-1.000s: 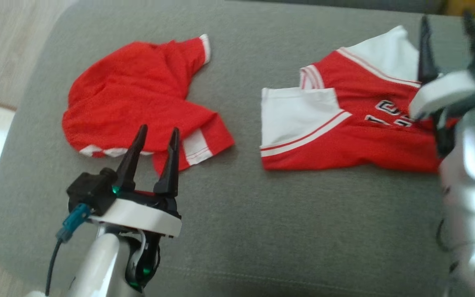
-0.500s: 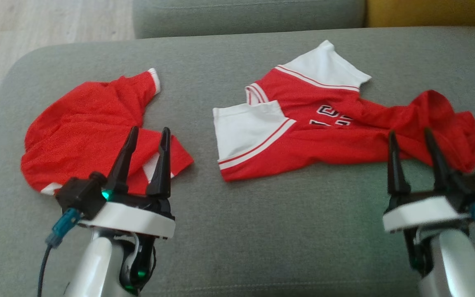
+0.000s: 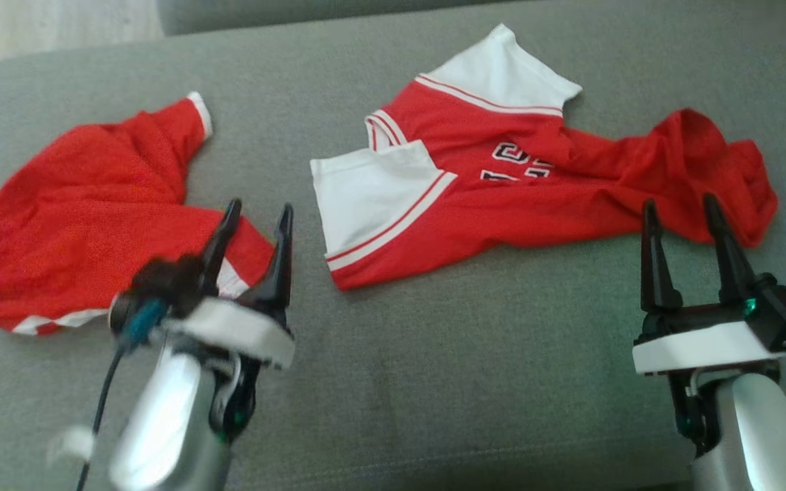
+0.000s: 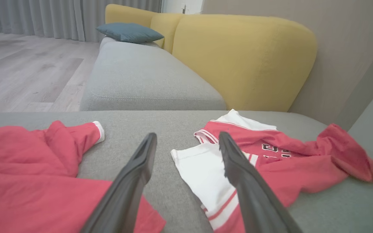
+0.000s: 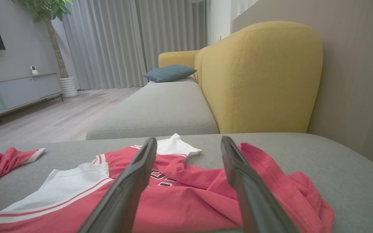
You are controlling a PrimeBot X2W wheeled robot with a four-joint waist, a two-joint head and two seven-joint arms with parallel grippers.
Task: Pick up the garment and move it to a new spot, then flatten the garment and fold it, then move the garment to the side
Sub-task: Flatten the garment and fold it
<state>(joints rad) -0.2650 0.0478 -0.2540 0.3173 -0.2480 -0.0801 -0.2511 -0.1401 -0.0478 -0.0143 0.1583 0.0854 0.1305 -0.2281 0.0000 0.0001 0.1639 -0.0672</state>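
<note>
**Tally on the Sofa**

Two garments: one red garment [image 3: 86, 204] and one red-and-white jersey [image 3: 502, 177]. Two tools: the left tool [image 3: 260, 206] and the right tool [image 3: 679, 200]. One blue pillow [image 4: 129, 32], one potted plant [image 5: 55, 38], one low cabinet [image 5: 18, 94].

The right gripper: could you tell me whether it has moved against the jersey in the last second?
Yes. The right gripper pulled back toward the robot, from the far side of the jersey to its near edge.
</note>
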